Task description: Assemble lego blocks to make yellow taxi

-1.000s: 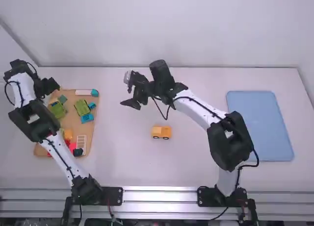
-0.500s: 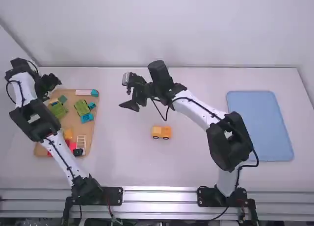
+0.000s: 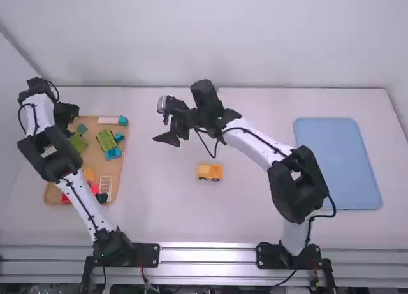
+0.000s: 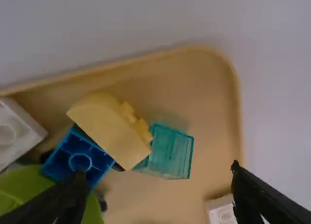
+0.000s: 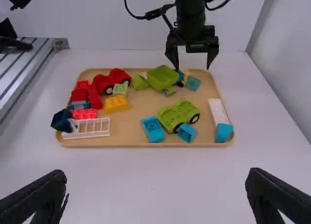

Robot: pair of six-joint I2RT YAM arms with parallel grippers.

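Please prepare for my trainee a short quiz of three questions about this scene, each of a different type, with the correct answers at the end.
1. True or false: the left gripper is open above the wooden tray.
2. Where does the yellow vehicle piece stand?
A) on the wooden tray
B) directly on the white table
C) on the blue board
3. Fill in the missing colour: in the left wrist view, the see-through teal block lies beside a curved block that is pale ____.

Key: 1. True; 2. B; 3. yellow
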